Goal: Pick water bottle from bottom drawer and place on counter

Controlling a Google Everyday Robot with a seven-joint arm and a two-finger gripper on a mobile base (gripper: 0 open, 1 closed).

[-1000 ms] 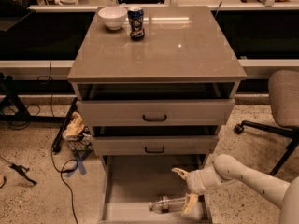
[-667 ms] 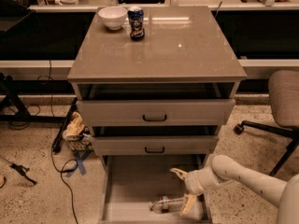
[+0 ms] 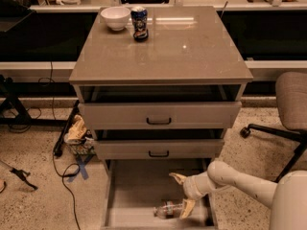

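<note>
The water bottle (image 3: 169, 210) lies on its side on the floor of the open bottom drawer (image 3: 136, 188), near the front right. My gripper (image 3: 183, 193) hangs low inside the drawer, just above and right of the bottle. Its two pale fingers are spread, one (image 3: 177, 178) toward the back and one (image 3: 187, 208) touching or next to the bottle's right end. It holds nothing. The counter (image 3: 192, 51) is the glossy grey-beige cabinet top above.
A white bowl (image 3: 115, 17) and a dark blue can (image 3: 139, 23) stand at the counter's back left. Two upper drawers with black handles (image 3: 159, 121) are partly pulled out. An office chair (image 3: 290, 109) stands at right. Cables and a bag (image 3: 76, 133) lie at left.
The gripper has moved a little left along the bottle and sunk slightly. The bottle has not moved.
</note>
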